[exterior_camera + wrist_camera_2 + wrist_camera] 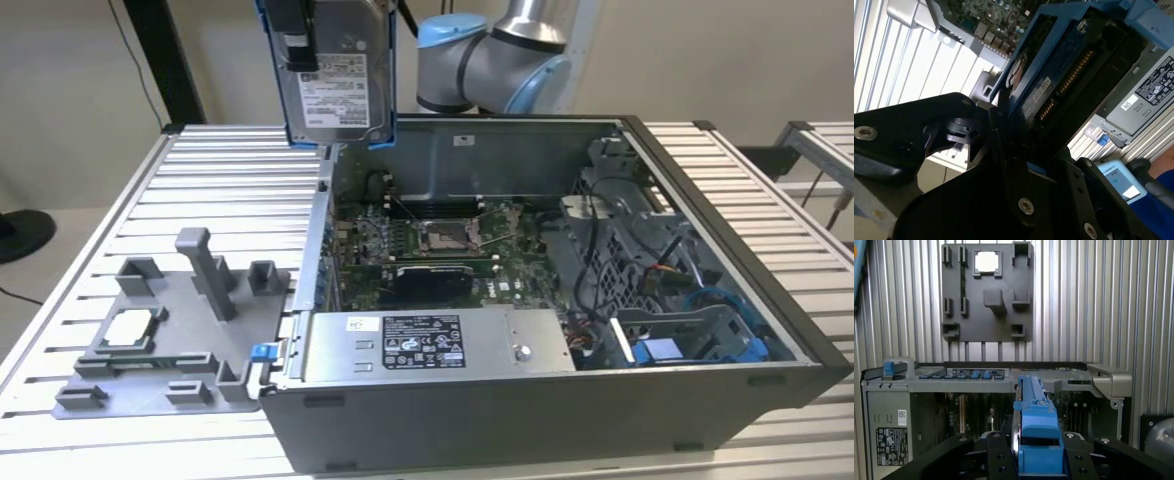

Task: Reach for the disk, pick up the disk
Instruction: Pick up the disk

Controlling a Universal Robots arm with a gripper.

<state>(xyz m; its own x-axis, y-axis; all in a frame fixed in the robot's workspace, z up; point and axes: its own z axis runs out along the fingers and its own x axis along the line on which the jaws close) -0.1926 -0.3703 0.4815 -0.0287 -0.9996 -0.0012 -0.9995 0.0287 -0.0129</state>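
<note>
Disk: the disk (334, 75) hung upright in the air over a far corner of the open computer case (534, 420), clear of the bench (214, 170).
End effector: the end effector (1036, 460) was clamped on the disk's blue frame edge.
Slip risk: the hold sat on narrow plastic, so a jolt could probably tilt or free it.
Fall risk: if dropped, it would likely strike the motherboard (427, 240) or the case wall.
</note>
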